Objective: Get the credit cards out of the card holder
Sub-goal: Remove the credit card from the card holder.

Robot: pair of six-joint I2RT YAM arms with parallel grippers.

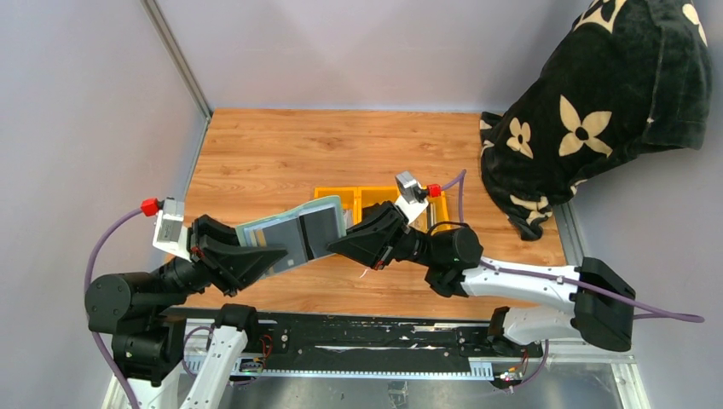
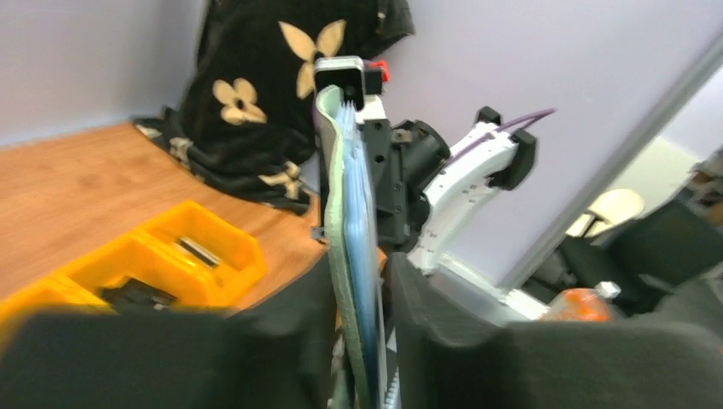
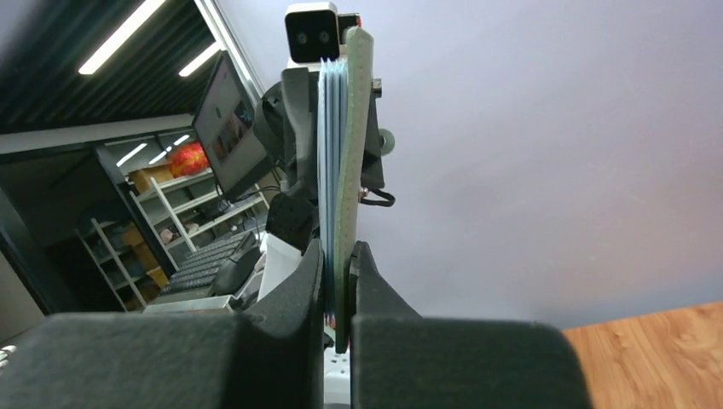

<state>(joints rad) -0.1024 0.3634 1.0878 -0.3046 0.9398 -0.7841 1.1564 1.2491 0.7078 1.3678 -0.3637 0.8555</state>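
My left gripper (image 1: pixel 253 254) is opening around the nine o'clock end of the open card holder (image 1: pixel 294 236), held at nine o'clock of the yellow bin (image 1: pixel 375 192), and my right gripper (image 1: pixel 341 239) pinches its three o'clock end, so next, I judge, it must nip only the credit cards (image 1: pixel 319 227) and slide them out.

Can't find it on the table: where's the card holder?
In the top view, the card holder hangs open left of centre, clamped by the right gripper, with the left gripper opening around it, by the yellow bin.
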